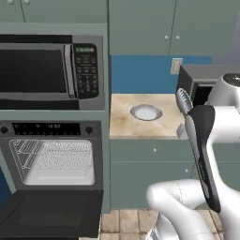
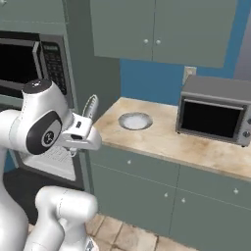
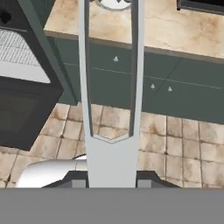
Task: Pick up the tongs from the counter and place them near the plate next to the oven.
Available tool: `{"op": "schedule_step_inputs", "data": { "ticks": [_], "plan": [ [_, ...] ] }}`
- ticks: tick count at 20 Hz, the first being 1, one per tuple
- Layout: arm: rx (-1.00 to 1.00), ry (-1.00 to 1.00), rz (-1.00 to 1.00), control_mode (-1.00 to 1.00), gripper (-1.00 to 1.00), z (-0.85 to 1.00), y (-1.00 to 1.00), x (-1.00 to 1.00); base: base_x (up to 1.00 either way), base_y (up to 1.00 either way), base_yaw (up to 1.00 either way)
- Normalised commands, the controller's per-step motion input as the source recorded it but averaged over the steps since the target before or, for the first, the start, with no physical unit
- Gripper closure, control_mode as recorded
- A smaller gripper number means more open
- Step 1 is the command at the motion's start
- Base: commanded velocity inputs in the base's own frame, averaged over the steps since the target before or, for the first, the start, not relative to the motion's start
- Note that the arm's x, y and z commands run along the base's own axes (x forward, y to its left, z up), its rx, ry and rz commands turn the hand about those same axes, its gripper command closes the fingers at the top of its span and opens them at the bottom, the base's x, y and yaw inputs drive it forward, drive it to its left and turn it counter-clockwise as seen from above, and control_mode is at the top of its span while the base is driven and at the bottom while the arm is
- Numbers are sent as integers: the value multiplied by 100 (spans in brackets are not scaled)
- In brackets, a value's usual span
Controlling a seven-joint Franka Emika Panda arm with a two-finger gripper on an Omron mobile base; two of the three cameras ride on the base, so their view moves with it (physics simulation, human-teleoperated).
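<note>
My gripper (image 3: 111,180) is shut on the joined end of the silver-grey tongs (image 3: 111,83). Their two long arms point up and away toward the plate (image 3: 114,3). In the right base view the gripper (image 2: 81,130) hangs in the air just off the front left corner of the small marble worktop (image 2: 166,139), with the tongs (image 2: 90,107) rising from it. The plate (image 1: 146,112) (image 2: 135,120), grey-rimmed with a white centre, lies on that worktop, right of the oven (image 1: 51,159). The tongs (image 1: 183,100) stand left of the plate. The cooktop counter is out of view.
A microwave (image 1: 51,70) sits above the oven. A dark panel (image 1: 47,215) juts out below the oven window. A grey toaster oven (image 2: 215,110) stands on the worktop's right part. Grey-green cabinets (image 2: 147,186) are under the worktop, over a tiled floor (image 3: 175,144).
</note>
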Motion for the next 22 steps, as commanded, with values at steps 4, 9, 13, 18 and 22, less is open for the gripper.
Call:
{"op": "schedule_step_inputs", "data": {
  "ticks": [4,9,13,18,22],
  "plan": [
    [0,0,0,100,100,0,0,0,23,-76,18],
    [0,0,0,100,100,0,0,0,27,-39,-2],
    [0,0,0,100,100,0,0,0,92,-29,-15],
    [0,0,0,100,100,0,0,0,64,-38,-17],
    [0,0,0,100,100,0,0,0,13,0,1]
  ]
}}
